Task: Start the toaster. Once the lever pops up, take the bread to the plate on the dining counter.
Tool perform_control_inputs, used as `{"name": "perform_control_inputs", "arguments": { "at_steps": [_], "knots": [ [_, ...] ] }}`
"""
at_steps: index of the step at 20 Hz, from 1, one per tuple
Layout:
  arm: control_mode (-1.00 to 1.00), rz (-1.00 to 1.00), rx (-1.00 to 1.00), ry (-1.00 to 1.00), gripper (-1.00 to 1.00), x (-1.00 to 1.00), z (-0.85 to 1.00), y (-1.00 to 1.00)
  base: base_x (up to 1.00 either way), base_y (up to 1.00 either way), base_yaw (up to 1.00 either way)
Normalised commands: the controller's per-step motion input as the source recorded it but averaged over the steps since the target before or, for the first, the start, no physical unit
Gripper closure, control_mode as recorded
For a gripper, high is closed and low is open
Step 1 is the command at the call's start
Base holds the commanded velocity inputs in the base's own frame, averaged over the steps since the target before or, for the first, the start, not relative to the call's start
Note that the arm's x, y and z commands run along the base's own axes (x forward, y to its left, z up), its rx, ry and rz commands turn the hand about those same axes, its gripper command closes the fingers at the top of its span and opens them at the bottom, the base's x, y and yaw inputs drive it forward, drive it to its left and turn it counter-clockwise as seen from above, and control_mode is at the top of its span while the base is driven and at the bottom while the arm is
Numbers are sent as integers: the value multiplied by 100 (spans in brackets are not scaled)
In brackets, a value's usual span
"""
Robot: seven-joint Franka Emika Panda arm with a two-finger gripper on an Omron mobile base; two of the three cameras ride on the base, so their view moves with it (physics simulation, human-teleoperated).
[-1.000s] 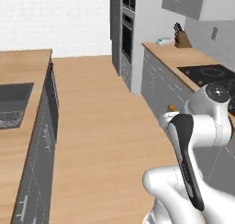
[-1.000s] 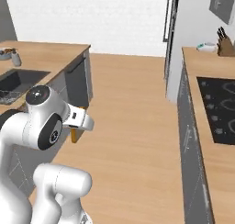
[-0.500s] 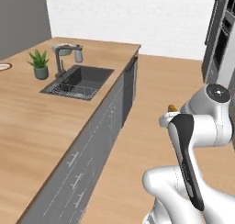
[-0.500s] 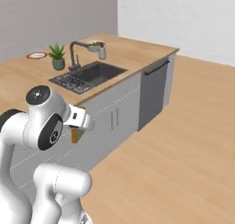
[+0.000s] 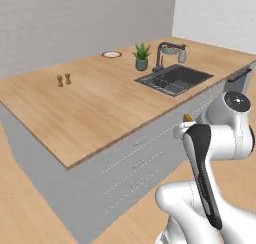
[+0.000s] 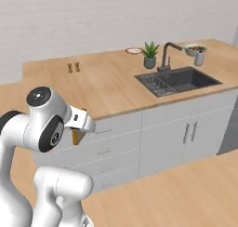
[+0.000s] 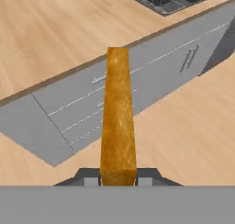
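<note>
Bread (image 7: 118,117) sits clamped edge-on in the hand (image 7: 118,178), carried low by the bench (image 5: 90,103) front, and the base has swung round so the plate (image 5: 111,54) now shows at the bench's far edge, well apart, so more driving seems needed

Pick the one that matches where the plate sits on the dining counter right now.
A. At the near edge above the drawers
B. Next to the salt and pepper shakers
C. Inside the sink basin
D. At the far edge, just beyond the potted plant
D: the plate lies near the dining counter's far edge, just past the potted plant, apart from the shakers and sink.
</note>
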Motion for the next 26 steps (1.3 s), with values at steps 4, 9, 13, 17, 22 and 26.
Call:
{"name": "perform_control_inputs", "arguments": {
  "at_steps": [4, 9, 13, 17, 22, 26],
  "knots": [
    [100, 0, 0, 0, 100, 0, 0, 0, -75, 25, 76],
    [100, 0, 0, 0, 100, 0, 0, 0, -19, 85, 49],
    [100, 0, 0, 0, 100, 0, 0, 0, 11, 100, 29],
    [100, 0, 0, 0, 100, 0, 0, 0, 51, 96, 2],
    [100, 0, 0, 0, 100, 0, 0, 0, 90, 56, 1],
    [100, 0, 0, 0, 100, 0, 0, 0, 100, 11, 11]
  ]
}}
